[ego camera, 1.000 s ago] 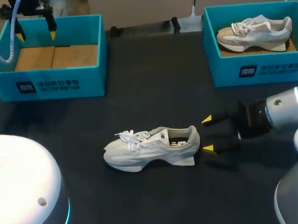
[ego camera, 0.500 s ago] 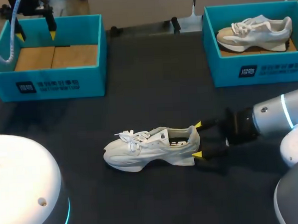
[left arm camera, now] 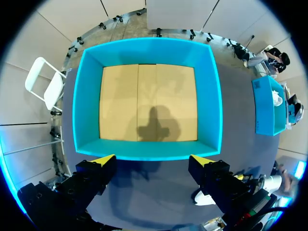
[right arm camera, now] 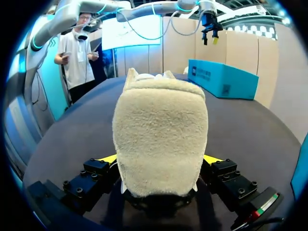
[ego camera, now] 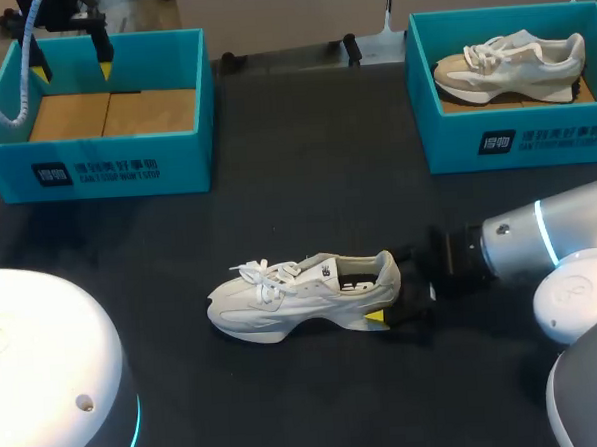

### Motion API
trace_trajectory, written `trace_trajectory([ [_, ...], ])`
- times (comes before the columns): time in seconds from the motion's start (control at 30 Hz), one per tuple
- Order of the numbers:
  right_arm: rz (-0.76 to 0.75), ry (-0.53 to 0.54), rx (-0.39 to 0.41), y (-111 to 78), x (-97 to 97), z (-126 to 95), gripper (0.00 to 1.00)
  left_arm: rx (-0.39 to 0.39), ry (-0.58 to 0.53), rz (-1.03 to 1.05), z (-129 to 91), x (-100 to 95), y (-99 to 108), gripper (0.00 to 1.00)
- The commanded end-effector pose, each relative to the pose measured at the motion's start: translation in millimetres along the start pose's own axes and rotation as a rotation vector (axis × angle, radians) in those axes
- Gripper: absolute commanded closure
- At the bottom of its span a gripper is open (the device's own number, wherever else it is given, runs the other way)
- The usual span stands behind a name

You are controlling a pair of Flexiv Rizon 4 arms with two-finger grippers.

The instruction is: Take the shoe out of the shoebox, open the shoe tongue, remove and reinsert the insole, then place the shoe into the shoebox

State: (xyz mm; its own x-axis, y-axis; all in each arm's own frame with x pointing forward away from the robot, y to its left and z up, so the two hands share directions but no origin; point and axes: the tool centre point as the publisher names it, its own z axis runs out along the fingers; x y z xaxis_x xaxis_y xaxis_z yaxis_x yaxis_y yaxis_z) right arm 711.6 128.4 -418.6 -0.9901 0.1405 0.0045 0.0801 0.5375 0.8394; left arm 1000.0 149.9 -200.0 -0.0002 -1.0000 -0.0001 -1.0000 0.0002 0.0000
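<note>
"As the shoe (ego camera: 302, 295) lies on the table (ego camera: 305, 163), where does it point?"
"Toe left, heel right, lengthwise across. The right gripper (ego camera: 382, 289) has moved in; its jaws stand apart, straddling the heel."

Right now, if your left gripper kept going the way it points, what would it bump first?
Probably the tan cardboard floor of the empty teal shoebox below my left gripper.
</note>
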Motion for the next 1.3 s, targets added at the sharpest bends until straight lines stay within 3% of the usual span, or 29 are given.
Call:
trace_trajectory([
  [0.03,0.000,0.007,0.002,2.2,-3.8,11.5,0.00,0.000,0.000,0.000,0.0,0.0,0.0,0.00],
  [0.2,-0.007,0.031,0.009,5.0,-2.9,17.9,0.00,0.000,0.000,0.000,0.0,0.0,0.0,0.00],
  [0.23,-0.010,0.036,0.009,5.6,-2.5,18.7,0.65,0.000,0.000,0.000,0.0,0.0,0.0,0.00],
  [0.27,-0.010,0.036,0.009,5.8,-2.4,18.9,0.89,0.000,0.000,0.000,0.0,0.0,0.0,0.00],
  [0.3,-0.020,0.049,0.011,6.6,-2.1,18.8,1.00,0.000,0.000,0.000,0.0,0.0,0.0,0.00],
  [0.6,-0.048,0.071,0.033,9.7,-6.1,11.4,1.00,0.000,0.000,0.000,0.0,0.0,0.0,0.00],
  [0.83,-0.060,0.128,0.039,4.1,-12.5,18.7,1.00,0.000,0.000,0.000,0.0,0.0,0.0,0.00],
  [1.3,-0.060,0.128,0.039,4.1,-12.5,18.7,1.00,0.000,0.000,0.000,0.0,0.0,0.0,0.00],
])
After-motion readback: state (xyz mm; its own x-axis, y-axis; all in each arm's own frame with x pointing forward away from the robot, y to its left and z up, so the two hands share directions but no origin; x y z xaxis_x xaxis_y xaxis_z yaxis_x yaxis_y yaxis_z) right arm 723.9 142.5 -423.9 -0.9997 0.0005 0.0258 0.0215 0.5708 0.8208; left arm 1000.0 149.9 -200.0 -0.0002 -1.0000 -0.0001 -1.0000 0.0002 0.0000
